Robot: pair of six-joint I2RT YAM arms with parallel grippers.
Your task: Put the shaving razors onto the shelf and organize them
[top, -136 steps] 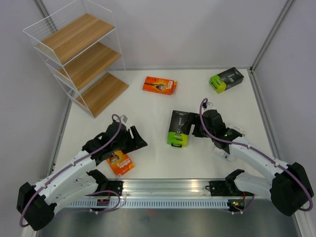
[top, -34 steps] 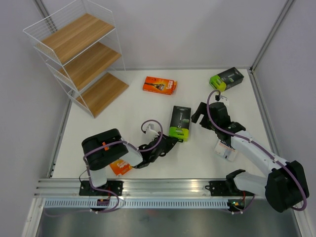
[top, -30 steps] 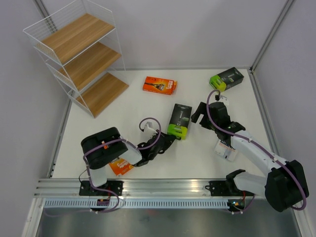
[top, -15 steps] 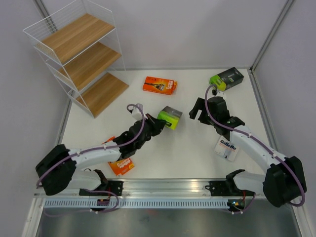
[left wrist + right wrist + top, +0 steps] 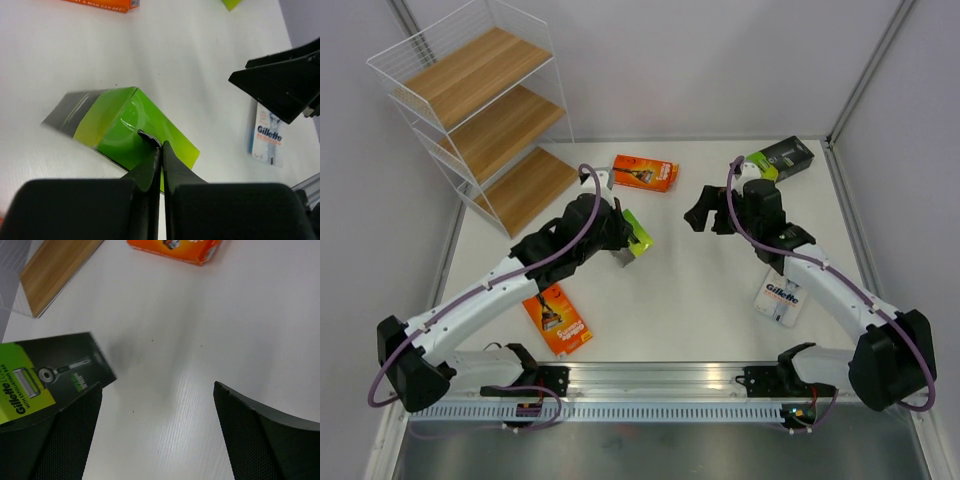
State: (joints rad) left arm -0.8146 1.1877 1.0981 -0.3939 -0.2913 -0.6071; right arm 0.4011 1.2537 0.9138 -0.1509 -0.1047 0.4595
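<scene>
My left gripper (image 5: 618, 232) is shut on the thin hang tab at the lime-green end of a black and green razor pack (image 5: 130, 125), which tilts beneath it near the table's middle. The same pack (image 5: 55, 372) shows at the left of the right wrist view. My right gripper (image 5: 708, 212) is open and holds nothing, to the right of that pack. One orange pack (image 5: 644, 171) lies at the back, another (image 5: 556, 318) near the front left. A second black and green pack (image 5: 778, 160) is at the back right, and a white and blue Gillette pack (image 5: 780, 298) lies front right. The shelf (image 5: 485, 110) stands at the back left with bare boards.
A metal rail (image 5: 650, 380) runs along the table's near edge. Grey walls close the back and both sides. The shelf's lowest board (image 5: 57, 270) reaches out toward the back orange pack.
The left arm has swung the black and green pack left and back, toward the shelf, now pinched by its tab. The right gripper has drawn back and left, staying open.
</scene>
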